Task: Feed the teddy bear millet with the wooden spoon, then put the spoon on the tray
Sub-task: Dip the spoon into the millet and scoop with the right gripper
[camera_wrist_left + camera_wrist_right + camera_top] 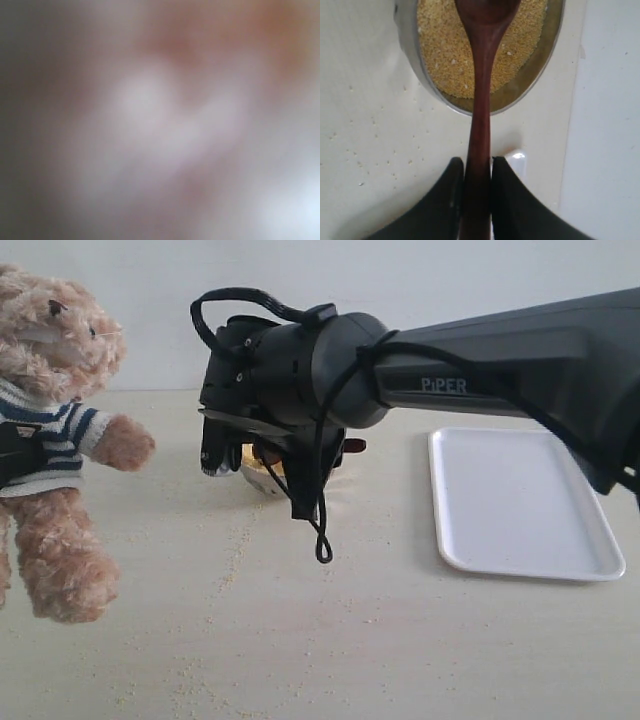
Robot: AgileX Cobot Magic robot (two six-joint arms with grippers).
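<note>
Pinches the thin handle of the wooden spoon (481,100) in the right claw (477,166), oval end over the millet (445,50) in the steel bowl (405,45) mid-surface (300,640), seemingly to load a bite for the teddy bear (55,440) upright at left, tray (520,500) lying right; cannot tell the state of the left claw (12,455).

teddy bear (60,440) upright at far left of the table (380,640), one paw stretched toward centre. black part (18,452) at frame edge lies against its striped shirt. right arm (480,370), marked "piper", reaches in from the right, wrist low over the steel bowl (262,480) and hiding most of it. millet (272,466) shows in the bowl; stray grains in front. reddish end of wooden spoon (352,446) pokes out under the arm. cable (320,510) loop dangles. tray (520,500) flat at right, well apart from bowl.
</note>
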